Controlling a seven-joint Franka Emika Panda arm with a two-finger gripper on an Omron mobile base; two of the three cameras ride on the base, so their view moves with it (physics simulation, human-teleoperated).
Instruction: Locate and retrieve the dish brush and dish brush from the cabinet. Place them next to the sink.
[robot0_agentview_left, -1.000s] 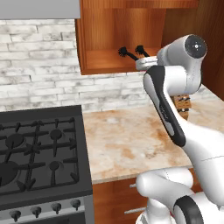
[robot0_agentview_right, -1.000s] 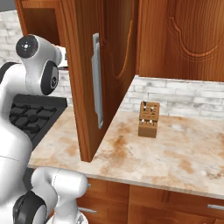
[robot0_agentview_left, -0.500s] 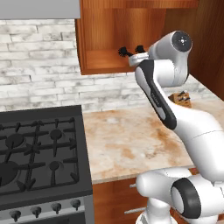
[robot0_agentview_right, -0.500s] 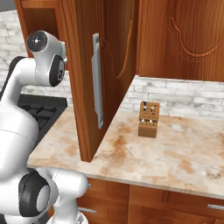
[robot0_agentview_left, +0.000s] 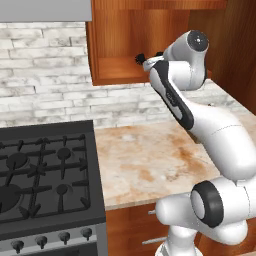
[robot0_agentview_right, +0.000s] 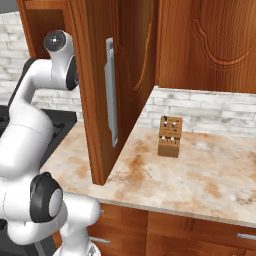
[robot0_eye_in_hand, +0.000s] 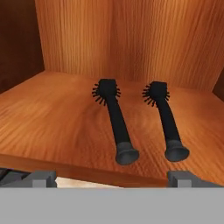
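Observation:
Two black dish brushes lie side by side on the cabinet's wooden shelf (robot0_eye_in_hand: 52, 118), bristly heads toward the back wall and handle ends toward me. One dish brush (robot0_eye_in_hand: 114, 120) is on the left, the other dish brush (robot0_eye_in_hand: 166, 122) on the right. My gripper (robot0_eye_in_hand: 114, 177) is open just in front of the shelf's front edge, its fingertips (robot0_eye_in_hand: 41, 177) spread wider than both handles, touching neither. In the left base view the gripper (robot0_agentview_left: 142, 60) sits at the open cabinet (robot0_agentview_left: 125, 40). The sink is out of view.
The cabinet's open door (robot0_agentview_right: 107, 90) with a silver bar handle stands out over the marble counter (robot0_agentview_left: 150, 160). A black gas stove (robot0_agentview_left: 45, 170) is left of the counter. A wooden knife block (robot0_agentview_right: 169, 136) stands by the brick wall.
The arm has swung up and left, bringing the hand closer to the cabinet opening. The gripper has stayed open and the brushes have not moved.

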